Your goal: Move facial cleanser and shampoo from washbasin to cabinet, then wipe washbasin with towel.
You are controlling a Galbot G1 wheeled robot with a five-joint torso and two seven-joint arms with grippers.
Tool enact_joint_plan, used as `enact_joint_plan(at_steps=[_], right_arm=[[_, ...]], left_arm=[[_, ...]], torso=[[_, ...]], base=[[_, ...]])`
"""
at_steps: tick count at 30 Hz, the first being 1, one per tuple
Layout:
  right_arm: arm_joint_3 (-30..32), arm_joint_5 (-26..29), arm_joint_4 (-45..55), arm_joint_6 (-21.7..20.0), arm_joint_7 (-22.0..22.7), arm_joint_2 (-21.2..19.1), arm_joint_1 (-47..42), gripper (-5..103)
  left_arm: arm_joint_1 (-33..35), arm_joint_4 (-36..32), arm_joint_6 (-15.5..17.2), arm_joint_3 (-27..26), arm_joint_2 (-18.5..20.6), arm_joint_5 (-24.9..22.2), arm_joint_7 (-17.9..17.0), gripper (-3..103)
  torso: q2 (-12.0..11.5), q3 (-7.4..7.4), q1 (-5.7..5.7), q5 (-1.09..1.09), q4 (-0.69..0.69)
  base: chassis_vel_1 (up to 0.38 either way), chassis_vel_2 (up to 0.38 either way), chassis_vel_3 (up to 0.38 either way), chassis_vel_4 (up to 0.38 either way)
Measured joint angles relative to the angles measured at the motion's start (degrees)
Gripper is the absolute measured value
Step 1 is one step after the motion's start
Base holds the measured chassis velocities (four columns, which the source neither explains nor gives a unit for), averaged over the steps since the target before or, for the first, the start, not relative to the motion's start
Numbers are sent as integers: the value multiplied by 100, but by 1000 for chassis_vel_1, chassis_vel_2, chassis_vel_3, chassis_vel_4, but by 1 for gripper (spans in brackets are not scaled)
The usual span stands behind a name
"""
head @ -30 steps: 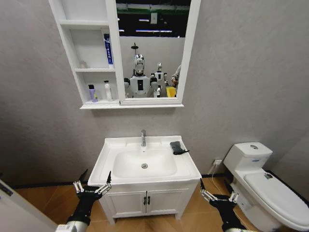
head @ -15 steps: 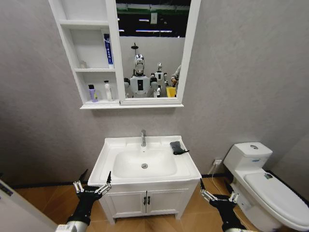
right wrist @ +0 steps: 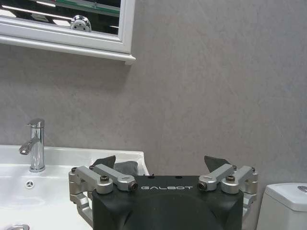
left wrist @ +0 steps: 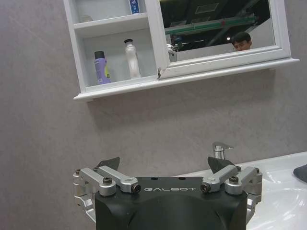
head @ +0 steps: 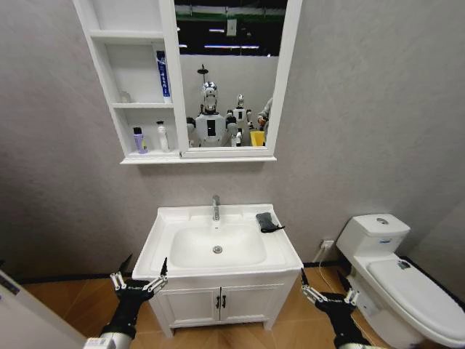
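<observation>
The white washbasin (head: 167, 218) stands at the centre with a chrome tap (head: 216, 208). The dark towel (head: 267, 222) lies folded on its back right corner. On the wall cabinet (head: 120, 105) a blue-and-white tube (head: 163, 73) stands on the middle shelf. A purple bottle (head: 138, 140) and a white bottle (head: 163, 137) stand on the lower shelf. I cannot tell which of these are the facial cleanser and the shampoo. My left gripper (head: 145, 265) is open, low at the basin's front left corner. My right gripper (head: 322, 281) is open, low to the right of the basin.
A white toilet (head: 407, 276) stands close on the right. A two-door cupboard (head: 218, 302) sits under the basin. The framed mirror (head: 229, 73) joins the cabinet. From the left wrist I see the purple bottle (left wrist: 101, 67) and the white bottle (left wrist: 132, 59).
</observation>
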Motion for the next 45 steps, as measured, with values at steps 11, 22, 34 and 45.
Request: enact_joint_plan(at_steps=[11,22,34,45], right_arm=[[0,0,0,0,0,0,0,100],[0,0,0,0,0,0,0,100],[0,0,0,0,0,0,0,100],[0,0,0,0,0,0,0,100]], left_arm=[[1,0,0,0,0,0,0,100],[0,0,0,0,0,0,0,100],[0,0,0,0,0,0,0,100],[9,0,44,-72,9,-123,-39,100]], torso=[[0,0,0,0,0],[0,0,0,0,0],[0,0,0,0,0],[0,0,0,-1,0]], base=[[0,0,0,0],[0,0,0,0],[0,0,0,0],[0,0,0,0]])
